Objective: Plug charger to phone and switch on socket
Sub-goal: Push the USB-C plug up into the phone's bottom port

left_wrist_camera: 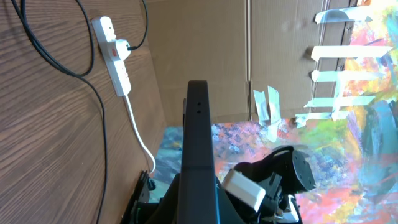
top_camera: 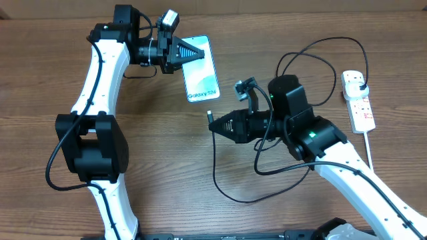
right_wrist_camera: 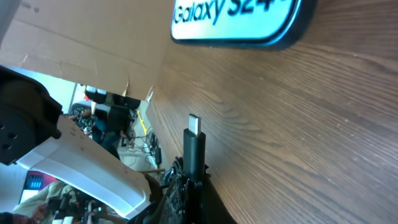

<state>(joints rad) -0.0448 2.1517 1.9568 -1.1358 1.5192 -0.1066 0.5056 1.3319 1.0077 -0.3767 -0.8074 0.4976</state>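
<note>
The phone (top_camera: 203,77), its blue screen lit and showing dark text, lies at the back centre of the table. My left gripper (top_camera: 192,55) is shut on its far end; in the left wrist view the phone (left_wrist_camera: 198,137) shows edge-on between the jaws. My right gripper (top_camera: 220,125) is shut on the charger's connector (top_camera: 211,118), which points back, in front of the phone's near end and apart from it. In the right wrist view the connector tip (right_wrist_camera: 194,124) stands below the phone's edge (right_wrist_camera: 249,25). The socket (top_camera: 359,101) lies at the right with the white plug (top_camera: 361,84) in it.
The black cable (top_camera: 230,193) loops over the table in front of and behind my right arm. The socket's thick white cord (top_camera: 368,148) runs toward the front right edge. The socket (left_wrist_camera: 115,55) also shows in the left wrist view.
</note>
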